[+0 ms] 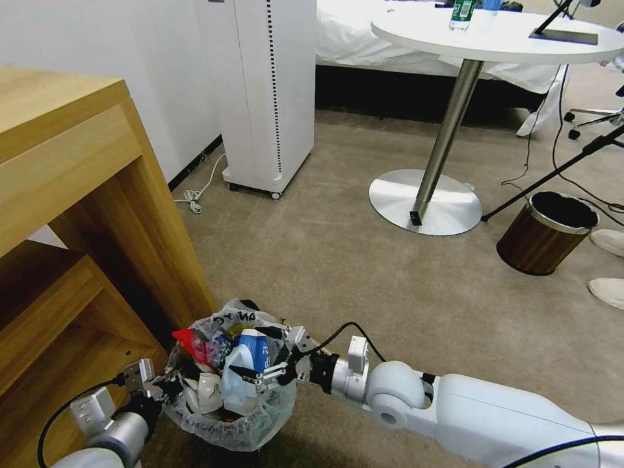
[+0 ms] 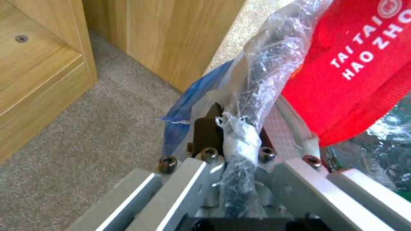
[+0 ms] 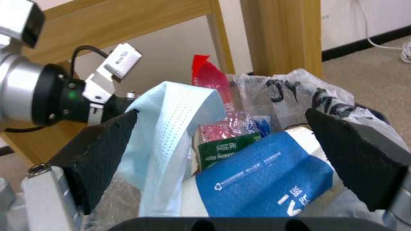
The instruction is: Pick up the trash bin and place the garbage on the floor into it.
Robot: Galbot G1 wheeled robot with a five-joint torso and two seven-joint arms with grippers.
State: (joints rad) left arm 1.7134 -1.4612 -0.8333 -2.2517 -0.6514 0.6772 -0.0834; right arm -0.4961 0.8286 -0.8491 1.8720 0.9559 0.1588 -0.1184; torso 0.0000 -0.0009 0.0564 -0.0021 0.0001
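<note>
Gripping the bag-lined rim of the trash bin (image 1: 224,416), left claw (image 1: 161,385) is clamped shut; bin sits beside the wooden shelf (image 1: 84,214) on beige floor (image 1: 364,273). Right claw (image 1: 276,364), spread wide and empty, hovers over garbage (image 1: 244,364) (carton, mask, red bag).

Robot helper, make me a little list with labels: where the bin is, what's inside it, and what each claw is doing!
bin: trash bin on the beige floor, beside the wooden shelf
inside: red plastic bag, blue mask, blue-white carton, green-labelled pack
left gripper: shut on the bin's bag-covered rim
right gripper: open, over the pile in the bin
also nearby: brown wood-grain bin, round white table
</note>
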